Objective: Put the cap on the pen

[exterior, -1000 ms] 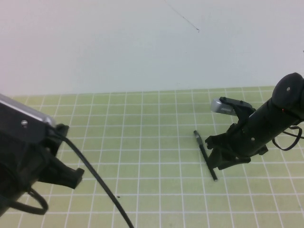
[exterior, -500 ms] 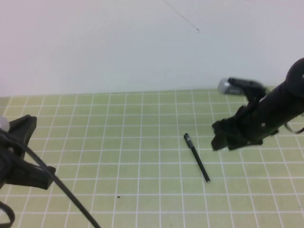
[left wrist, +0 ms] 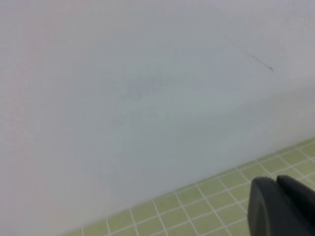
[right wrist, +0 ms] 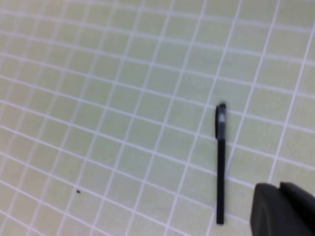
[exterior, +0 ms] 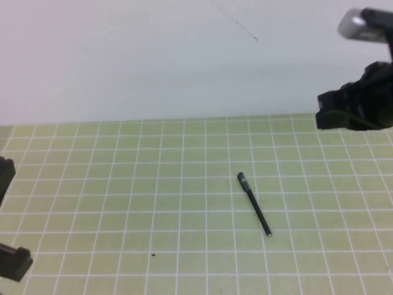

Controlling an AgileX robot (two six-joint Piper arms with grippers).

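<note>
The pen (exterior: 255, 206) lies flat on the green grid mat (exterior: 123, 184), a little right of centre, with nothing touching it. Its far end carries a thicker black-and-clear piece that looks like the cap (right wrist: 220, 118); the pen (right wrist: 220, 172) lies straight below it in the right wrist view. My right gripper (exterior: 322, 118) hangs high at the back right, well clear of the pen, its fingertips (right wrist: 266, 196) shut together with nothing between them. My left gripper (left wrist: 275, 183) is shut and empty, facing the wall; only bits of the left arm (exterior: 12, 261) show at the mat's left edge.
A plain white wall (exterior: 123, 61) rises behind the mat, with a thin dark scratch (exterior: 236, 24) on it. A tiny dark speck (exterior: 153, 254) lies on the mat near the front.
My right gripper has let go of the pen, risen up and to the right, and shut. The pen slid slightly left and now lies still. My left arm has pulled back off the left edge.
</note>
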